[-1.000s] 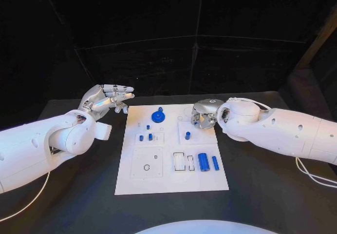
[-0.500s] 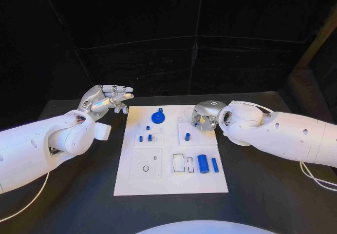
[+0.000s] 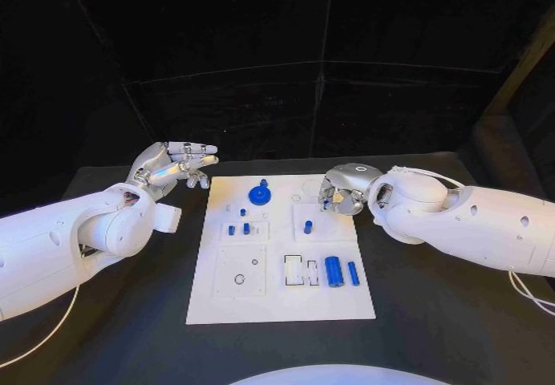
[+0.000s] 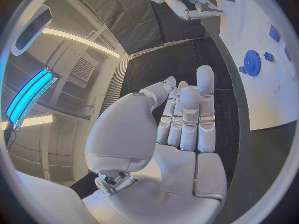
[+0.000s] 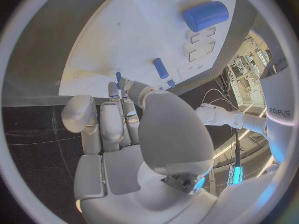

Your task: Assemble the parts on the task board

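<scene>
Curled loosely over the white plastic task board's [image 3: 272, 305] far right corner, my right hand [image 3: 342, 190] held the small blue peg [image 3: 308, 227]; I judged it light, rigid, slippery, best pinched mid-shaft.

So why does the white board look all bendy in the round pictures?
In the left wrist view, a fisheye lens curves the task board edge; the right wrist view bends it too. In the head view, the board keeps straight edges, brightly lit against the black table.
</scene>
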